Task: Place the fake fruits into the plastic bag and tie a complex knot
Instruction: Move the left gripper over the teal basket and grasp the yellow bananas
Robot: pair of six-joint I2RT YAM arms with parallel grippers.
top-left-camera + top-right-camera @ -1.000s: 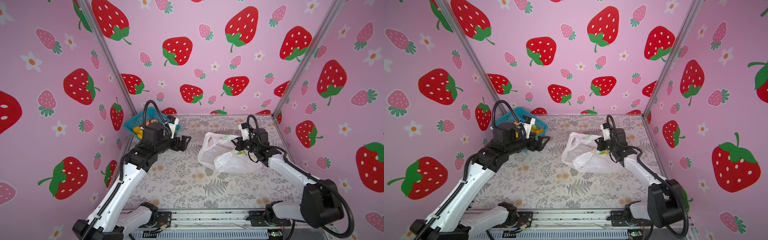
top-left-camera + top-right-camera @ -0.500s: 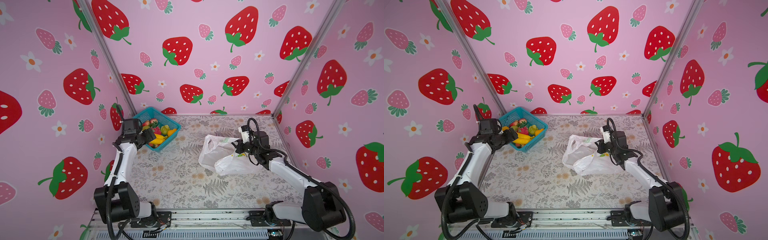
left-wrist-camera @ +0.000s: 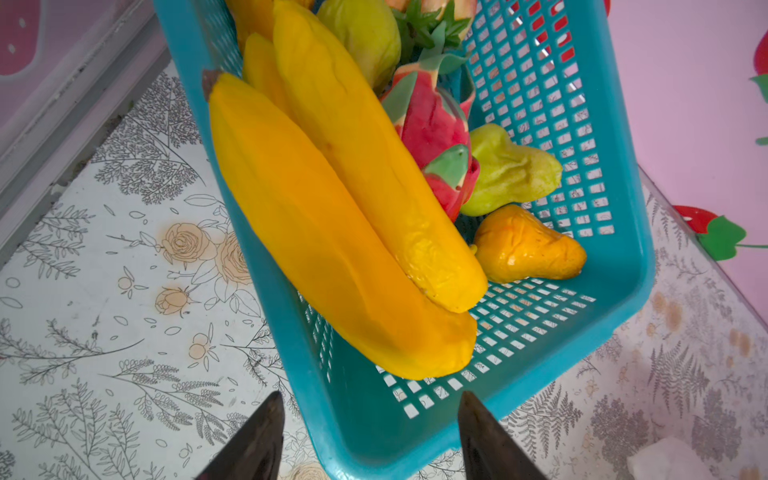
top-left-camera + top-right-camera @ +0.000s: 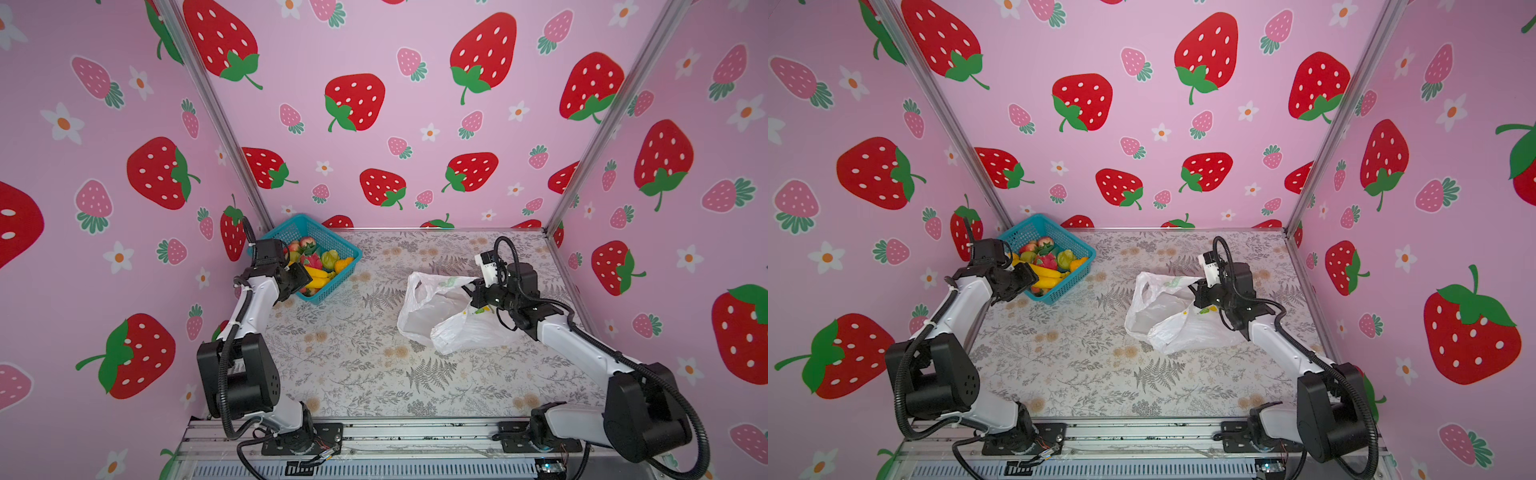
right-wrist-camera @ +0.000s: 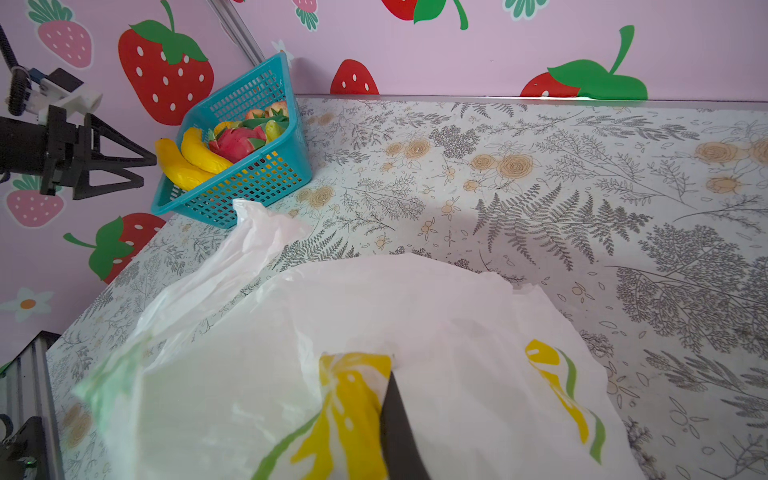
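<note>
Left gripper (image 4: pixel 297 279) drops back to basket (image 4: pixel 336 286) corner; fake fruits (image 4: pixel 318 262) still in it.
Top views: right gripper (image 4: pixel 1198 291) stays clamped on plastic bag (image 4: pixel 1167 320), mid-table, well apart from basket. Left wrist: jaws narrowing, half-wide, empty, bananas (image 3: pixel 332 249) just ahead. Right wrist: bag fold pinched, mouth held up. First pick looks imminent.

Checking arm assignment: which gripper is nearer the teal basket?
Left. The left gripper hovers at the teal basket's rim; the right gripper is far off, gripping the plastic bag.
</note>
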